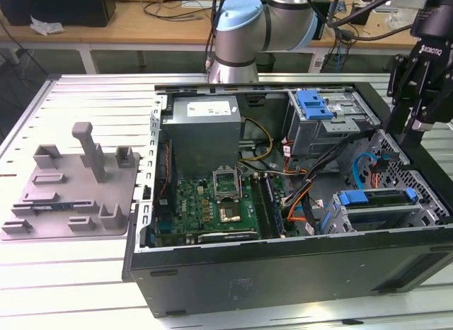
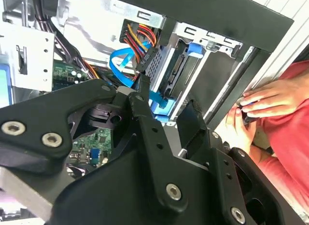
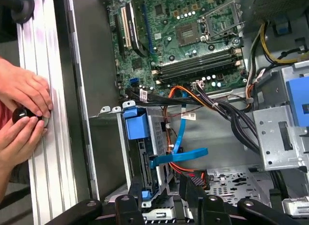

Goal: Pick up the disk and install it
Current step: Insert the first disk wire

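Disk [image 1: 379, 201], with its blue carrier frame, is seen seated in the lower drive cage [image 1: 340, 220] at the front corner of the open computer case [image 1: 283, 263], toward the exterior view's right. In the first wrist view it stands on edge in that cage, its blue tab at the cage's rim. Taken from the exterior view's left, a grey fixture plate [image 1: 71, 195] with upright posts is laid on the slatted table [image 1: 64, 280], just beside the case's wall, with bare slats around its other edges. Inside the case, the power supply [image 1: 202, 128] is set toward the far wall and the motherboard [image 1: 212, 202] lies flat in front of it, with open room left above the board. Further right, a blue bracket [image 1: 315, 103] is fixed atop the upper cage [image 1: 318, 135], and a blue flat cable [image 1: 364, 167] is looped between the two cages, near the disk's end. At the far right the gripper [image 1: 410, 135] is held above the case's right edge, apart from the disk. Its fingers [image 3: 130, 208] are spread apart and nothing is gripped. A person's hands [image 3: 24, 119] are rested on the table slats outside the case wall, closed round a small dark object.
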{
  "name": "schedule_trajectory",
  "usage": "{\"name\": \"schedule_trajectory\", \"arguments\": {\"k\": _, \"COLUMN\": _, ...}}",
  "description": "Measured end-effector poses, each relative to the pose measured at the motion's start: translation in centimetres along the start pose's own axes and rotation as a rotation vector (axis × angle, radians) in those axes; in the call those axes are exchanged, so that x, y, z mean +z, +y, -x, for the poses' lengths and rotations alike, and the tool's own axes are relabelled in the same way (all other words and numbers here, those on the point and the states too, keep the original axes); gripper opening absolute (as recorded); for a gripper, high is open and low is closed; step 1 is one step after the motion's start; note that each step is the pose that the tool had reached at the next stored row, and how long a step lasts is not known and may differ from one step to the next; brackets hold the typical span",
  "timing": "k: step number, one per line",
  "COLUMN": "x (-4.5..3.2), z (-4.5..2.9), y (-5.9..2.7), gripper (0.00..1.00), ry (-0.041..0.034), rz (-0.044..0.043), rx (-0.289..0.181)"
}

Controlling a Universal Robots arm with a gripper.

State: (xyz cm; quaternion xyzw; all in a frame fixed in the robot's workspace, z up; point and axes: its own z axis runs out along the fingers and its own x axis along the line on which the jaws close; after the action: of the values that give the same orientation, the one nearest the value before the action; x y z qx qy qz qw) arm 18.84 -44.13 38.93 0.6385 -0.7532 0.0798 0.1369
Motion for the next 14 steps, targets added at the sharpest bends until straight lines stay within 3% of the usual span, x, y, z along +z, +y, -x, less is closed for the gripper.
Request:
{"name": "schedule_trajectory", "arguments": {"k": 6, "x": -0.19, "z": 0.53, "y": -0.31, "gripper": 0.5, "ry": -0.0036, "rz": -0.0162, "rx": 0.018}}
{"name": "schedule_trajectory", "arguments": {"k": 7, "x": -0.25, "z": 0.68, "y": -0.32, "gripper": 0.5, "ry": -0.0022, "rz": -0.0234, "rx": 0.023}}
{"name": "schedule_trajectory", "arguments": {"k": 8, "x": -0.32, "z": 0.92, "y": -0.37, "gripper": 0.5, "ry": 0.0003, "rz": -0.0363, "rx": 0.031}}
{"name": "schedule_trajectory", "arguments": {"k": 9, "x": -0.34, "z": 0.98, "y": -0.42, "gripper": 0.5, "ry": 0.0004, "rz": -0.0403, "rx": 0.04}}
{"name": "schedule_trajectory", "arguments": {"k": 14, "x": -0.34, "z": 1.05, "y": -0.48, "gripper": 0.5, "ry": -0.0014, "rz": -0.0416, "rx": 0.077}}
